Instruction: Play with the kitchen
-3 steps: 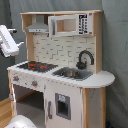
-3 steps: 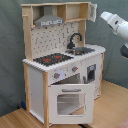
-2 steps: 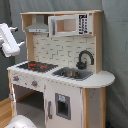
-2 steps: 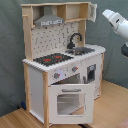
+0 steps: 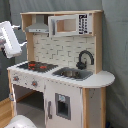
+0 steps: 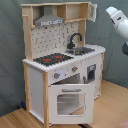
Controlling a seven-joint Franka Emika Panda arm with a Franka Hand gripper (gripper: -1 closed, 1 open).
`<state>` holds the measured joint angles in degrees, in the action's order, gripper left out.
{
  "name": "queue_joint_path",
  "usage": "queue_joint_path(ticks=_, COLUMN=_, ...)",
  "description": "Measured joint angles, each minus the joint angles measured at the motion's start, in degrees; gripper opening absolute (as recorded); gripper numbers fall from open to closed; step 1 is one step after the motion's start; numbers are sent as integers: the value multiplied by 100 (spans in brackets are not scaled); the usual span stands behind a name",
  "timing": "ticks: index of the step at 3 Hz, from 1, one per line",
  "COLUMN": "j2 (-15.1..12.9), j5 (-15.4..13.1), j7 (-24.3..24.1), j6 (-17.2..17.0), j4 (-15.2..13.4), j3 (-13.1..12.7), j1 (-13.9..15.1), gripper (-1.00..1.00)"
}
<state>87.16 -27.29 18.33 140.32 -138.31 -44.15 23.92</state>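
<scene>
I have the kitchen standing upright on the wood floor in front of a grey curtain, and nothing on it looks disturbed. In the second exterior view the oven door hangs ajar, tipped outward, while the stovetop, sink and black faucet sit as they were a second ago. What has changed is small: the arm has drifted slightly, staying up near the top corner of the unit, at the second exterior view's right and the first exterior view's left, well apart from every knob and door. The tool is open. My reading is that play has not begun in earnest, and I would need to bring the arm down toward the knobs or the oven door next.
</scene>
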Motion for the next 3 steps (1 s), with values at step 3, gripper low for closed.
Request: queue_joint_path(ticks=3, j2=-44, j5=-606, j7=-1609, j6=-620, j4=-6, j3=116, j1=198, gripper=100)
